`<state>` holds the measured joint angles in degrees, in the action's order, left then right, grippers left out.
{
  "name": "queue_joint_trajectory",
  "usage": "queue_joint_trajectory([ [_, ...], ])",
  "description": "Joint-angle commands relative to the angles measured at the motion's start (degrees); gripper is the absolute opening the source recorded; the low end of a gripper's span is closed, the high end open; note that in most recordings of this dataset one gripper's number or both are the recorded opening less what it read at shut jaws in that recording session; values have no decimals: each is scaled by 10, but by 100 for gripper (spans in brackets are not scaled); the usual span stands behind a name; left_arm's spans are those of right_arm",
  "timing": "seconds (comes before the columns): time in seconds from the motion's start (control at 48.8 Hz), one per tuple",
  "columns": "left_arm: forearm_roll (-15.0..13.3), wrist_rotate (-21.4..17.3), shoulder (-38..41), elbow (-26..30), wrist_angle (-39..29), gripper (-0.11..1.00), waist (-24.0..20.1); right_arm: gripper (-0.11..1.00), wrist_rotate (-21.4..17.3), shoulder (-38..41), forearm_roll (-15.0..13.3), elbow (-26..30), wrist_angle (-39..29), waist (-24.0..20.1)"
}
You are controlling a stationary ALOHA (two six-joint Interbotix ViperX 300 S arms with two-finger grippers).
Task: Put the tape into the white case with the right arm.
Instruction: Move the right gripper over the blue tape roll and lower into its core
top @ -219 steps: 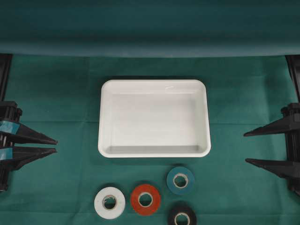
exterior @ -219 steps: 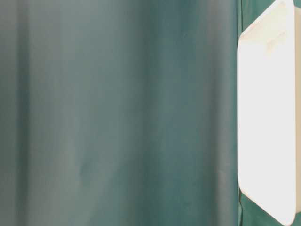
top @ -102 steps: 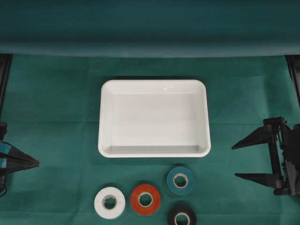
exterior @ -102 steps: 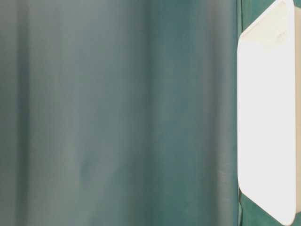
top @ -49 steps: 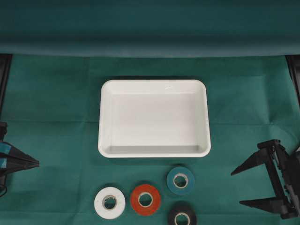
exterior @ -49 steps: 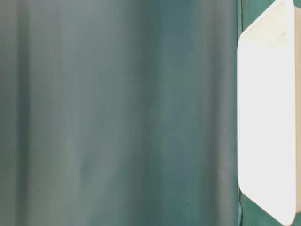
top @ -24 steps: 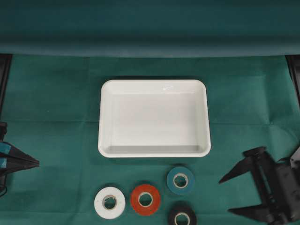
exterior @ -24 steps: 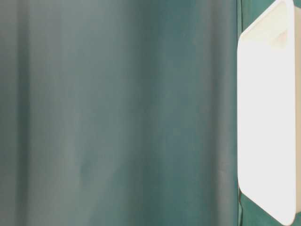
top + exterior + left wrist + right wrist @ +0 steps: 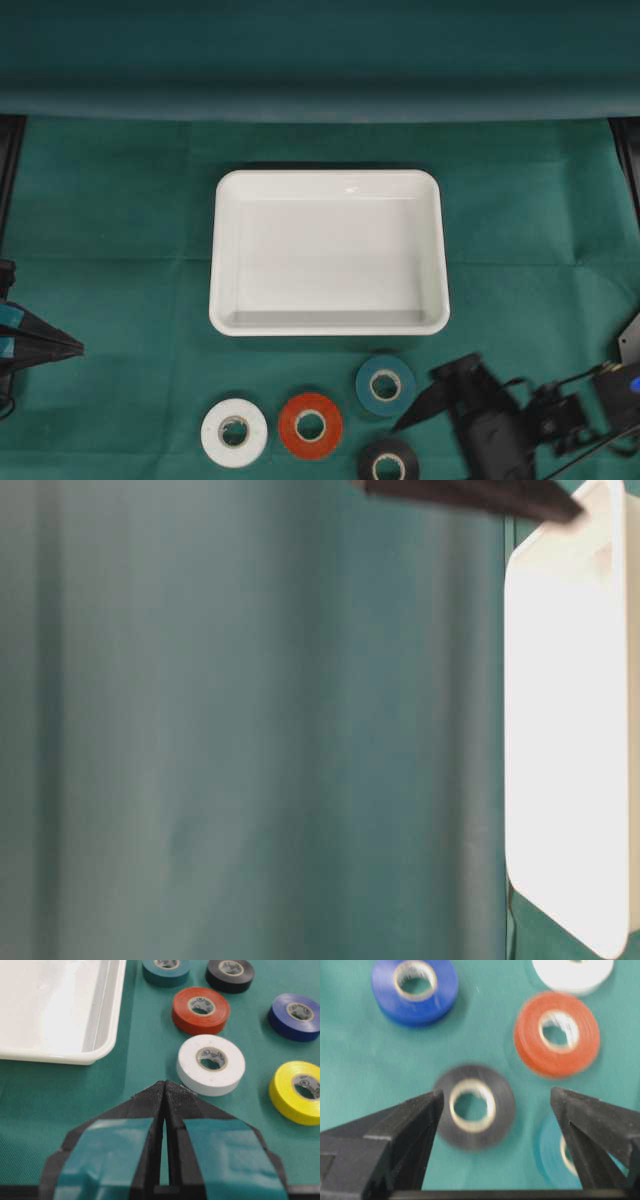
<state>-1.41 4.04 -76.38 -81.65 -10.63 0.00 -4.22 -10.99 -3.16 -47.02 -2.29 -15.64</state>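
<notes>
Your right gripper (image 9: 492, 1105) has swung in from the right edge of the overhead view toward the tape rolls since a second ago; it now hangs over the black roll (image 9: 388, 461), fingers spread wide, nothing between them. In the right wrist view the black roll (image 9: 474, 1106) sits in the gap between the two fingers, picture blurred. One finger (image 9: 425, 402) points at the teal roll (image 9: 385, 385) in the overhead view; whether it touches, you cannot tell.

White case (image 9: 328, 251) has not shifted, nothing in it. Orange roll (image 9: 310, 426) and white roll (image 9: 234, 432) lie where they were, below the case's front rim. Blue roll (image 9: 296, 1016) and yellow roll (image 9: 298, 1091) show only in the wrist views.

Your left gripper (image 9: 165, 1091) has drawn back to the left edge, fingers pressed together, empty.
</notes>
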Motion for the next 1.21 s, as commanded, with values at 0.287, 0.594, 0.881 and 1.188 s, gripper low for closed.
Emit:
queue_joint_trajectory([
  [0.287,-1,0,4,5,4,0,-2,87,0,128,-1,136,5,-20],
  [0.594,-1,-1,4,5,4,0,-1,87,-3,199,-1,210,-3,-29],
  [0.881,-1,-1,2,4,4,0,-1,87,-3,241,-1,264,-7,-39],
  [1.188,-1,0,-4,3,4,0,-2,87,-3,257,-1,280,-37,-40],
])
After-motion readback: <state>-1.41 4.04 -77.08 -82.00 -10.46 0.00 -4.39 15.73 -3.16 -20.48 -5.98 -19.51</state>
